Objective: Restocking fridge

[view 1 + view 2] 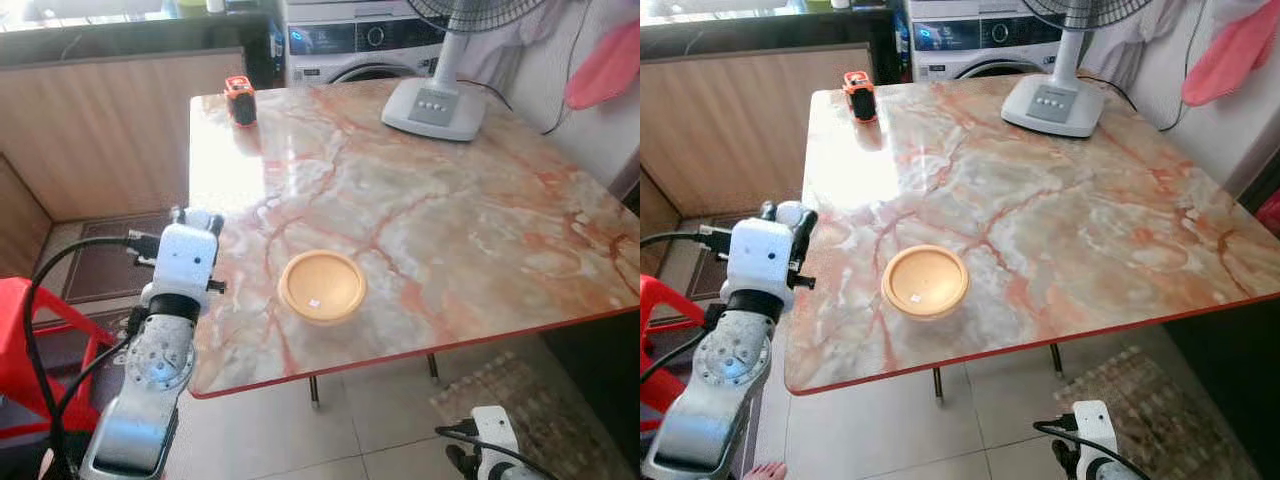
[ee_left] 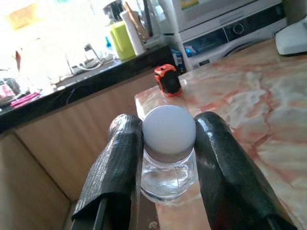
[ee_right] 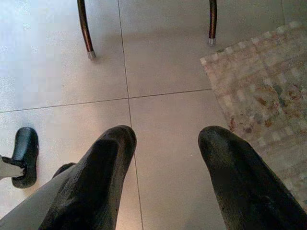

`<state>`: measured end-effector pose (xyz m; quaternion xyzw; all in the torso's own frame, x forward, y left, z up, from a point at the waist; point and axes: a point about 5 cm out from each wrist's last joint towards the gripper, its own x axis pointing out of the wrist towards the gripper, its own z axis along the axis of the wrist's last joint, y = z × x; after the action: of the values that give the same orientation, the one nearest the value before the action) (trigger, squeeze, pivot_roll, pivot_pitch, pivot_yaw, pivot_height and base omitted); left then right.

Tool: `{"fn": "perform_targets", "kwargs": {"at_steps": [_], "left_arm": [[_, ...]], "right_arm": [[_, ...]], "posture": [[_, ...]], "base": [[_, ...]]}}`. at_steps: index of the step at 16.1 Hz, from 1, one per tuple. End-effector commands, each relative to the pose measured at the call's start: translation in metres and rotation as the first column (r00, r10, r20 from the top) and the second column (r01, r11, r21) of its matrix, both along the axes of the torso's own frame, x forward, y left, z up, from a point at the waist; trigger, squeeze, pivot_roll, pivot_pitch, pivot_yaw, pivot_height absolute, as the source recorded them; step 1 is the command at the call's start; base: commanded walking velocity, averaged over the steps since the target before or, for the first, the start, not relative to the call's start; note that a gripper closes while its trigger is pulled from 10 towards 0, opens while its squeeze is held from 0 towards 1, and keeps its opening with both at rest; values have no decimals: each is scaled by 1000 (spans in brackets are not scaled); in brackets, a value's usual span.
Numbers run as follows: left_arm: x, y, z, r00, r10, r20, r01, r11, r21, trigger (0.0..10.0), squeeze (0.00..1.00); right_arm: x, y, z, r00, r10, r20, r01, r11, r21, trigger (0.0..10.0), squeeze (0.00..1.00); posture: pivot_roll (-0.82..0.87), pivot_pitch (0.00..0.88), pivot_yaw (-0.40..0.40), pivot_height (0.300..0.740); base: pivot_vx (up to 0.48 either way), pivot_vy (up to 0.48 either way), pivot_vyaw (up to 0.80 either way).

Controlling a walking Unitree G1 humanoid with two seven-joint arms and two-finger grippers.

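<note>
My left gripper (image 2: 169,120) is shut on a small clear jar (image 2: 167,172) with a round white lid (image 2: 169,128), one black finger on each side. In the head views it hovers at the left edge of the marble table (image 1: 450,220), with the white lid (image 1: 790,214) just showing past the wrist. A round yellow lidded container (image 1: 322,286) rests on the table near its front edge, to the right of that gripper. My right gripper (image 3: 165,139) hangs low and open above the floor tiles, with nothing between its fingers.
A small orange and black object (image 1: 240,100) stands at the table's far left corner. A white fan base (image 1: 435,108) sits at the back. A washing machine (image 1: 360,40) is behind the table, a red stool (image 1: 20,340) on my left, and a rug (image 3: 268,81) on the floor.
</note>
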<state>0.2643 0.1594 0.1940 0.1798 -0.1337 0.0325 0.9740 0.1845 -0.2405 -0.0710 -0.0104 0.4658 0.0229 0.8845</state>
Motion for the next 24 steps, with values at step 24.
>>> {"fn": "perform_targets", "kwargs": {"at_steps": [24], "left_arm": [[-4,21,-8,984,82,161,-93,993,65,10000,0]], "right_arm": [[-1,3,-1,981,-177,74,172,983,72,10000,0]], "posture": [[71,24,-8,740]], "base": [[0,0,-20]]}}
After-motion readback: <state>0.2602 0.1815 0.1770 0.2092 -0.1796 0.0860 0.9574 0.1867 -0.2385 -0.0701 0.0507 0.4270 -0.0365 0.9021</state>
